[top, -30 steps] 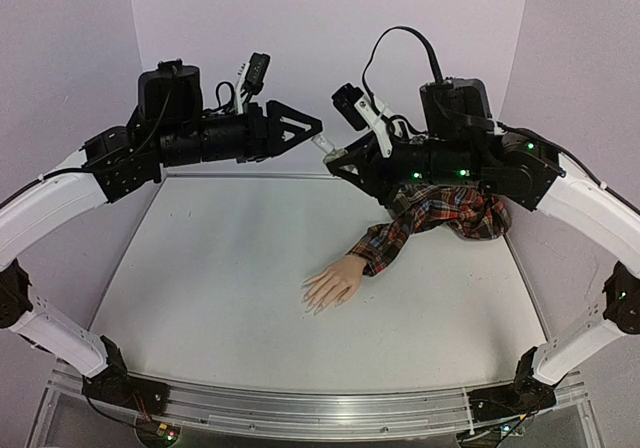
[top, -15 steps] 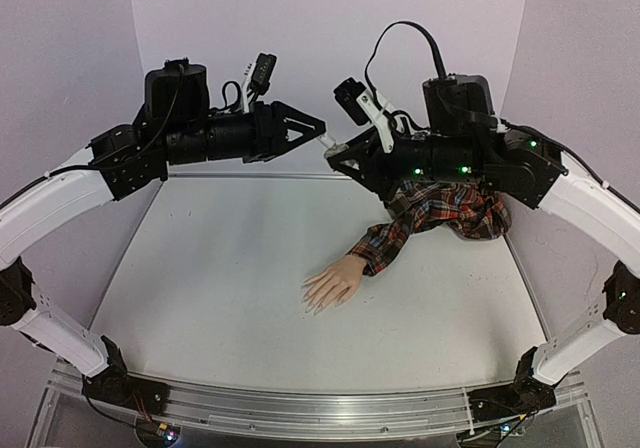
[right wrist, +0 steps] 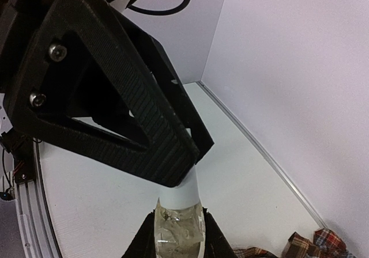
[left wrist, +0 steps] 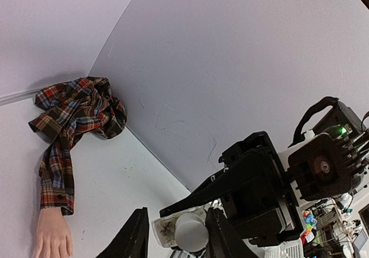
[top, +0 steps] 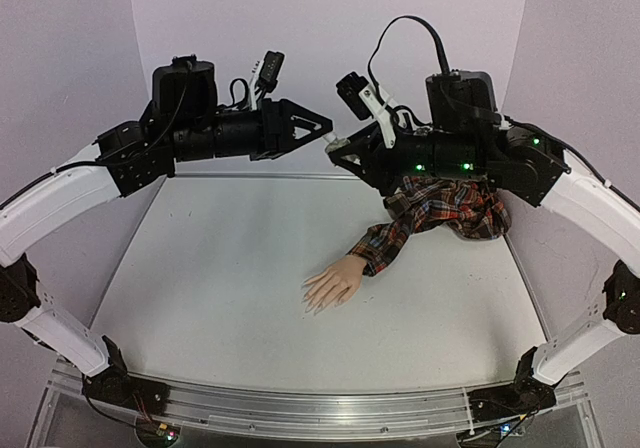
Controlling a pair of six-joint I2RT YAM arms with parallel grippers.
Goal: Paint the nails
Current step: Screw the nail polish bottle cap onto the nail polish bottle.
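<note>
Two grippers meet at upper centre of the top view, where the left gripper [top: 322,128] has moved right to the bottle [top: 335,144] since a second ago. The nails [top: 314,306], too small to resolve, lie mid-table [top: 220,268] with open room around them. Left wrist: fingers [left wrist: 136,238] flank the white cap [left wrist: 191,231]; contact is unclear. Right wrist: the right gripper [right wrist: 176,235] clamps the bottle, whose base is cut off.

You've got the mannequin hand [top: 333,286] flat on the white counter [top: 220,268], its plaid sleeve [top: 430,213] trailing back and bunching up behind it.
</note>
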